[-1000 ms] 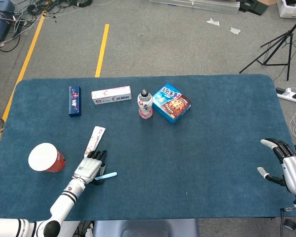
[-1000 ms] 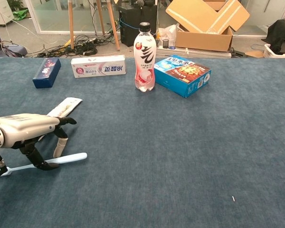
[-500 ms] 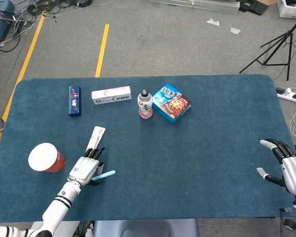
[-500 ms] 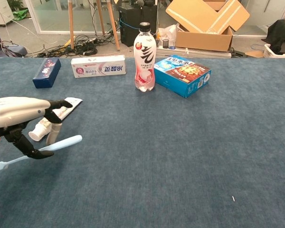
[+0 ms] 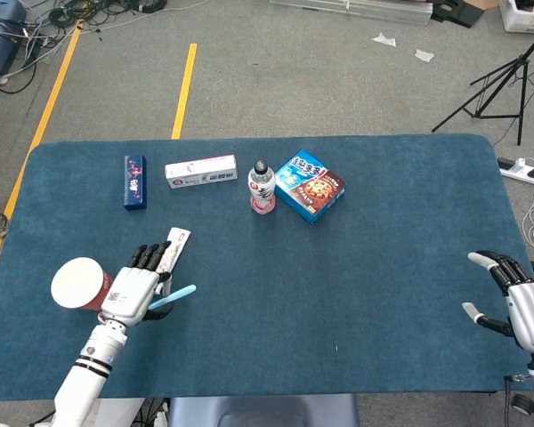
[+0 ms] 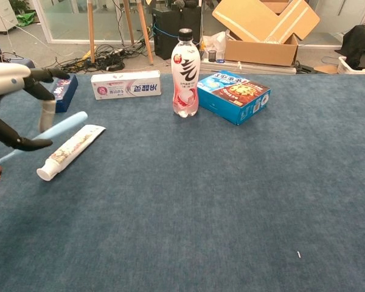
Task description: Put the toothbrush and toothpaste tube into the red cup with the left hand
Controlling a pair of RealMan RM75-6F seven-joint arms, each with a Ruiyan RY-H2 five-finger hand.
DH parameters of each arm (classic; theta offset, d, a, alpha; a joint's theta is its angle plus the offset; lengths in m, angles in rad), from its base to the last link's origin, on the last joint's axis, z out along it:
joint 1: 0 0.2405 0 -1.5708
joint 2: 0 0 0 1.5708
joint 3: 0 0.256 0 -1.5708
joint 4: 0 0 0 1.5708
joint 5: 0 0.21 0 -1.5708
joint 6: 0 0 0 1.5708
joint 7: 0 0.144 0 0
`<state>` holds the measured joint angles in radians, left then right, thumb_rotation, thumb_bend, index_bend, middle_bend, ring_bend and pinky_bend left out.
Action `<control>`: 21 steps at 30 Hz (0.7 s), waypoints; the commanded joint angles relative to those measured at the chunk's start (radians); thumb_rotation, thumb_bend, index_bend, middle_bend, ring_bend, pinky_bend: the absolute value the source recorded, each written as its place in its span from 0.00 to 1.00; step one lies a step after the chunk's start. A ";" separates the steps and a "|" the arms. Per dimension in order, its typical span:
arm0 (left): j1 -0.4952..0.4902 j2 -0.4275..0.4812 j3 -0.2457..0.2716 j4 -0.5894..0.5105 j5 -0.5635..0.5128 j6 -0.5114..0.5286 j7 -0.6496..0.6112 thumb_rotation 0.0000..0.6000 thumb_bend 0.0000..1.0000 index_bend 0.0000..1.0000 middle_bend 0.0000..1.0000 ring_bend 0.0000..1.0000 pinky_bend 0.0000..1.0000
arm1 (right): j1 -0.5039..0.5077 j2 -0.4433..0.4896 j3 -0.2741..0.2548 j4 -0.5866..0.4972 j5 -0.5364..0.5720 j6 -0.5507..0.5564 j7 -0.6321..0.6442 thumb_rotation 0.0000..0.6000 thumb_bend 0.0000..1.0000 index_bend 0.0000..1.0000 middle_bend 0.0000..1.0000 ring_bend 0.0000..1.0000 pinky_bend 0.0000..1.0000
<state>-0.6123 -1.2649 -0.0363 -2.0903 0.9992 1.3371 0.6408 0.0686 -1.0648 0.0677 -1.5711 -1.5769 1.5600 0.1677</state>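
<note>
Carrying toothbrush [image 6: 48, 131] pinched in left hand [image 5: 133, 291] just beside cup [image 5: 78, 282], tube [image 6: 70, 151] flat on table, right hand [image 5: 516, 298] spread, idle; next, tip brush in.

Light: we see even, bright indoor lighting in both views.
Shadows: we find them faint and soft.
Focus: we see sharp detail throughout.
</note>
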 commanded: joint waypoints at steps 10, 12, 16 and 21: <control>0.033 0.085 -0.076 -0.035 0.031 0.061 -0.038 1.00 0.36 0.60 0.00 0.00 0.00 | 0.002 -0.003 -0.004 -0.004 -0.005 -0.005 -0.015 1.00 0.12 0.26 0.24 0.22 0.60; 0.036 0.094 -0.090 -0.021 0.023 0.058 -0.056 1.00 0.36 0.60 0.00 0.00 0.00 | 0.002 -0.005 -0.005 -0.005 -0.009 -0.003 -0.020 1.00 0.12 0.26 0.24 0.22 0.59; 0.043 0.111 -0.110 0.015 0.005 0.035 -0.110 1.00 0.36 0.61 0.00 0.00 0.00 | 0.004 -0.007 -0.005 -0.005 -0.007 -0.007 -0.026 1.00 0.12 0.26 0.24 0.22 0.59; 0.051 0.126 -0.127 0.072 -0.010 0.002 -0.173 1.00 0.36 0.61 0.00 0.00 0.00 | 0.008 -0.009 -0.003 -0.004 0.000 -0.018 -0.030 1.00 0.12 0.26 0.24 0.22 0.59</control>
<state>-0.5654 -1.1446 -0.1562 -2.0325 0.9952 1.3488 0.4832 0.0766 -1.0739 0.0642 -1.5756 -1.5770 1.5423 0.1374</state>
